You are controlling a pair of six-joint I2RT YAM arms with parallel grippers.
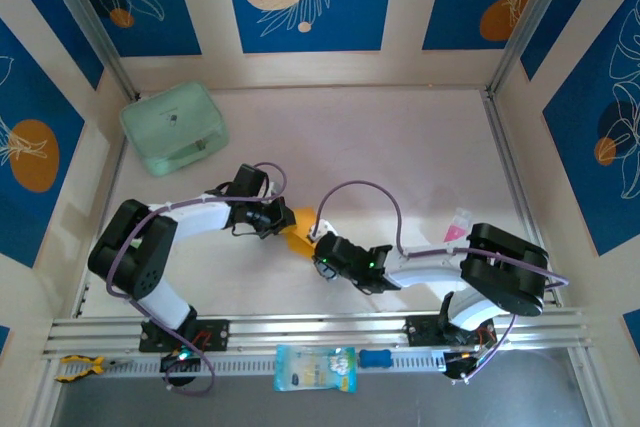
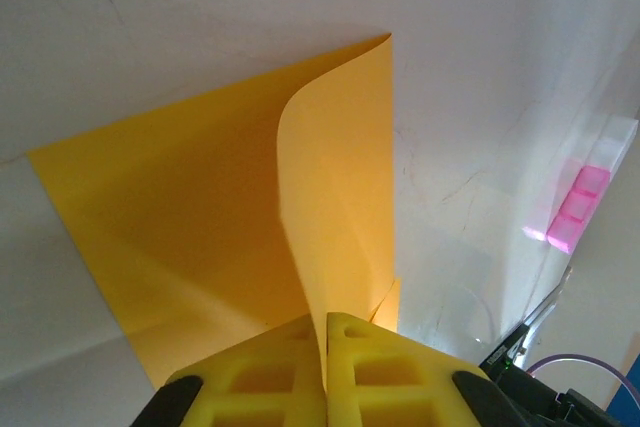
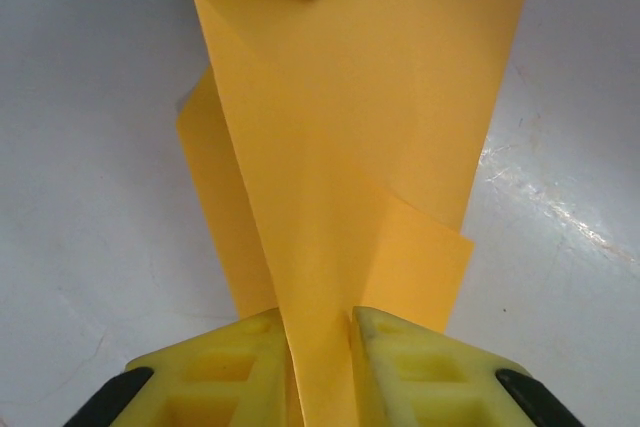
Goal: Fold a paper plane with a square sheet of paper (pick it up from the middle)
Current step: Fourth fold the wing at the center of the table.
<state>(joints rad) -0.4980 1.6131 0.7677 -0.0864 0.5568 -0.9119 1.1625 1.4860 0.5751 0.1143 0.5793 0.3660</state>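
Though the paper (image 1: 299, 221) lies half hidden overhead, left tool (image 2: 326, 337) pinches it; right tool (image 3: 318, 327): cannot tell.

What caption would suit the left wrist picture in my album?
Close up, the left gripper pinches a curled-up flap of the orange-yellow square sheet of paper above the white table.

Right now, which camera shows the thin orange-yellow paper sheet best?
Left wrist: the thin orange-yellow paper sheet spreads wide, one edge curled upward. The right wrist view shows a close, creased section; the top view, a small patch.
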